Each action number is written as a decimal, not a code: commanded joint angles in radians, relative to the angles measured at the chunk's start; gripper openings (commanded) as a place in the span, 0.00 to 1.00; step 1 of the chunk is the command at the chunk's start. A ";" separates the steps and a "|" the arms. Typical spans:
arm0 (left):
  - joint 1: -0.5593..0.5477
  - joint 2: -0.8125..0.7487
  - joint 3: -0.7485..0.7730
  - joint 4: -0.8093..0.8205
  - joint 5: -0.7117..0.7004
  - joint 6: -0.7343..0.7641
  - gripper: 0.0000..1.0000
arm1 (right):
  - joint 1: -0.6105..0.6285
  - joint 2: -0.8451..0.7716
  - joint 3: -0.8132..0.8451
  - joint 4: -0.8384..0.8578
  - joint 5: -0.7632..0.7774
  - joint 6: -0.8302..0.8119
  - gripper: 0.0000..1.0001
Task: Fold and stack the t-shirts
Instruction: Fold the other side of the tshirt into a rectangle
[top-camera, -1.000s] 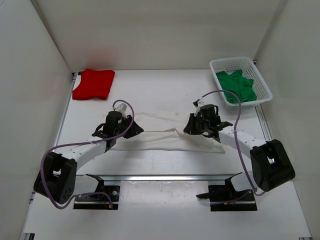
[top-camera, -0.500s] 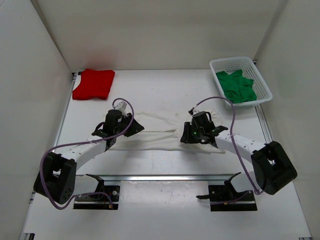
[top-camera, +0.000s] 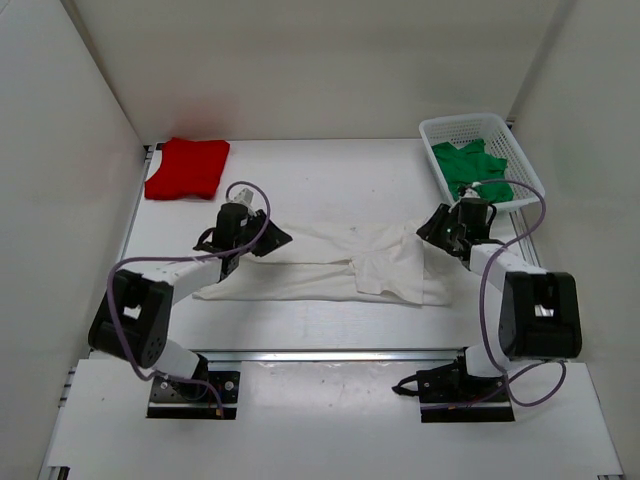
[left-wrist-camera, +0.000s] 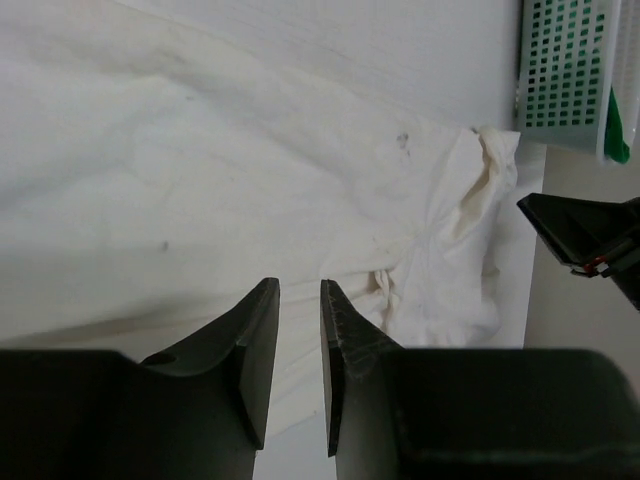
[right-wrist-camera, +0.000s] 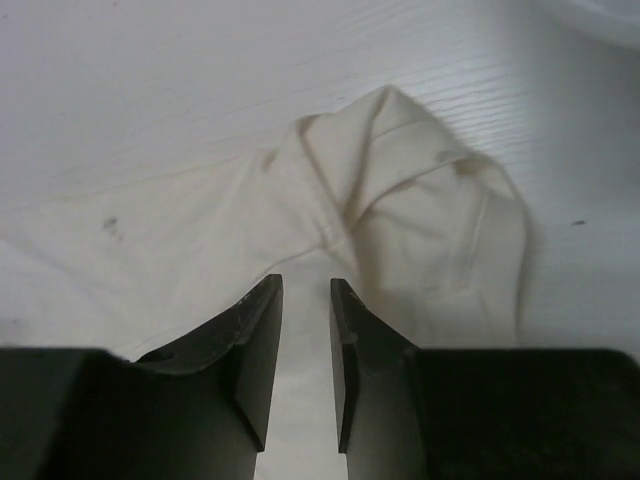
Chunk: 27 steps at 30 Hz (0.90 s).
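The white t-shirt (top-camera: 320, 268) lies spread across the middle of the table, bunched at its right part; it also shows in the left wrist view (left-wrist-camera: 200, 190) and the right wrist view (right-wrist-camera: 400, 220). The red t-shirt (top-camera: 187, 167) lies folded at the back left. The green t-shirt (top-camera: 478, 172) lies crumpled in the basket. My left gripper (top-camera: 268, 240) hovers over the white shirt's left end, jaws a narrow gap apart and empty (left-wrist-camera: 298, 300). My right gripper (top-camera: 432, 226) is at the shirt's right end, jaws slightly apart and empty (right-wrist-camera: 305, 295).
A white mesh basket (top-camera: 520, 160) stands at the back right, close behind my right arm; its corner shows in the left wrist view (left-wrist-camera: 560, 70). White walls enclose the table on the left, back and right. A metal rail (top-camera: 330, 354) runs along the near edge.
My right gripper has moved from the shirt's middle back to the right, toward the basket, leaving the cloth bunched there. My left gripper has shifted slightly back and its arm has swung inward.
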<state>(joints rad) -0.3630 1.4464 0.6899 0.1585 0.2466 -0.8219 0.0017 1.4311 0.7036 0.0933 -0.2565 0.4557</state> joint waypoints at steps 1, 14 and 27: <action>0.062 0.077 0.033 0.067 0.057 -0.055 0.33 | -0.038 0.087 0.045 0.138 -0.027 0.005 0.25; 0.288 0.224 -0.001 0.157 0.106 -0.138 0.33 | -0.074 0.135 0.011 0.212 -0.141 0.043 0.20; 0.361 0.296 -0.027 0.217 0.151 -0.198 0.30 | -0.098 0.215 0.059 0.166 -0.178 0.024 0.33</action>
<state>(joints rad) -0.0017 1.7508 0.6529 0.3569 0.3840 -1.0195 -0.0940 1.6058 0.7235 0.2443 -0.4076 0.4965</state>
